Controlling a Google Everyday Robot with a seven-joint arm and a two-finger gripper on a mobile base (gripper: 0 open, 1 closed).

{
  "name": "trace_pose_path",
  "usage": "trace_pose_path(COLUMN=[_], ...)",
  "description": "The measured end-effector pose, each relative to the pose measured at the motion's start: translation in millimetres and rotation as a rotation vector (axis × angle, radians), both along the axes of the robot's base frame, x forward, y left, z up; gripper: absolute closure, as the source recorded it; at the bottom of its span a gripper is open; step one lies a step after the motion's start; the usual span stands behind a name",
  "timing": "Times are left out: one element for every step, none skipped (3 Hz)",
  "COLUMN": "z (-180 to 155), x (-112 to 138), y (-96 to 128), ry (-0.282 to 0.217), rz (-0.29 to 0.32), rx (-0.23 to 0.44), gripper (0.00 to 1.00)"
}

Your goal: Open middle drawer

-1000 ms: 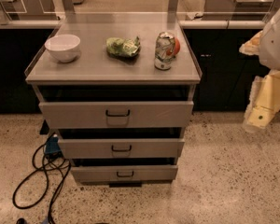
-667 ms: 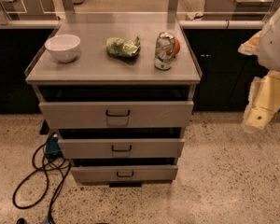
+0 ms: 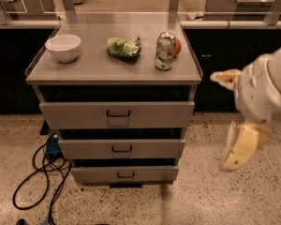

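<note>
1. middle drawer [image 3: 150, 149]: grey-beige metal front, low and wide, second of three stacked fronts below the table top [image 3: 84, 71]; small black loop handle [image 3: 122, 149] at the centre of the front
2. it sits under the taller top drawer [image 3: 75, 115], which has a bigger handle, and above the narrowest bottom drawer [image 3: 154, 174]; a dark band of shadow runs along the top of its front
3. how far the middle drawer stands out: cannot tell from this angle; the inside is all black, nothing readable
4. gripper [image 3: 241, 146]: cream-yellow and smeared, out past the right edge of the table and over the floor, higher than the middle drawer, well apart from its handle
5. gripper open or closed, and whether it has hold of anything: open, holding nothing
6. white arm body [image 3: 264, 86] above the gripper is cut off by the right side of the view
7. white bowl [image 3: 63, 47] near the left edge of the table; crumpled green bag [image 3: 124, 47] around the middle; can [image 3: 165, 50] upright near the right edge; a red-orange thing [image 3: 177, 46] touches the can's right side, mostly hidden behind it, so what it is cannot be made out
8. black cable [image 3: 35, 179] loops on the floor by the front left corner and runs out of view at the bottom; a blue item [image 3: 51, 146] is half hidden beside the drawers' left side
</note>
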State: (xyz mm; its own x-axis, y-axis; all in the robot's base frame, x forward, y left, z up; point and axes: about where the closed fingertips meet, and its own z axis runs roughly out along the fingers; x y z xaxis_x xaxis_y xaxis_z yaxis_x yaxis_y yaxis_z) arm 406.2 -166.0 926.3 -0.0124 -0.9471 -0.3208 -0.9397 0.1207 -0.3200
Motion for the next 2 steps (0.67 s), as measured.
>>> trace_pose_path(z=[-64,-151], x=[-23,-38], y=[46,113], ry=[0.000,0.051], rz=[0.103,0.229], rx=[0.139,0.321], gripper=[0.00,0.00])
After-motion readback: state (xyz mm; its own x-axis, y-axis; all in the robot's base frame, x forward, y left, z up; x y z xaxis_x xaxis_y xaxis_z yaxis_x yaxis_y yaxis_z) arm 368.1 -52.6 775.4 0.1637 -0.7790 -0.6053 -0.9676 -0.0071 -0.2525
